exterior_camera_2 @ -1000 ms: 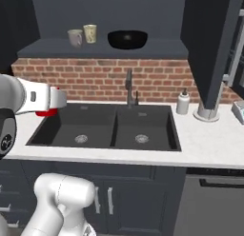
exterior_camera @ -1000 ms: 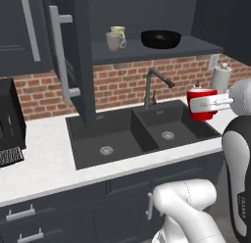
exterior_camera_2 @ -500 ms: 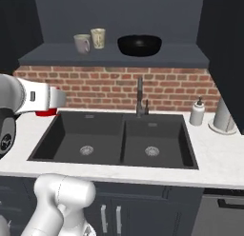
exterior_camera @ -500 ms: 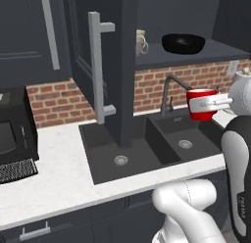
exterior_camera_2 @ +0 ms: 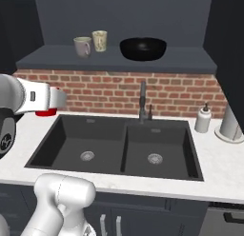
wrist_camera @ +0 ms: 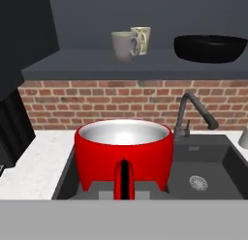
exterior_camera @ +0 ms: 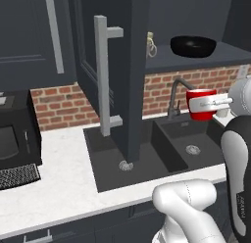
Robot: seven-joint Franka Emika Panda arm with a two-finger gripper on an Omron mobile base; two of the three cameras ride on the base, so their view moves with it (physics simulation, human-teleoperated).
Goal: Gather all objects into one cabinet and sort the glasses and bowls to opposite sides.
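My gripper [exterior_camera: 205,105] is shut on the side of the small red cup [exterior_camera: 200,103], held in the air over the sink; in the hand view the red cup [wrist_camera: 123,154] sits just ahead of my gripper [wrist_camera: 123,175]. On the open cabinet's shelf [exterior_camera_2: 114,59] two pale mugs [exterior_camera_2: 83,46] [exterior_camera_2: 99,40] stand at the left and the black bowl [exterior_camera_2: 143,48] lies to their right. The cup [exterior_camera_2: 45,113] peeks out under my gripper [exterior_camera_2: 51,103], below the shelf and to its left. The cabinet door [exterior_camera: 132,75] stands open, edge on, with its grey bar handle [exterior_camera: 102,75].
A dark double sink [exterior_camera_2: 119,149] with a faucet [exterior_camera_2: 143,99] lies below the shelf. A soap bottle [exterior_camera_2: 203,120] and a paper-towel holder [exterior_camera_2: 231,125] stand on the white counter at the right. A black appliance [exterior_camera: 14,139] sits at the far left.
The whole scene has shifted in both base views, so the base has driven. The open door now looms closer in the left view. The red cup stays in my shut gripper.
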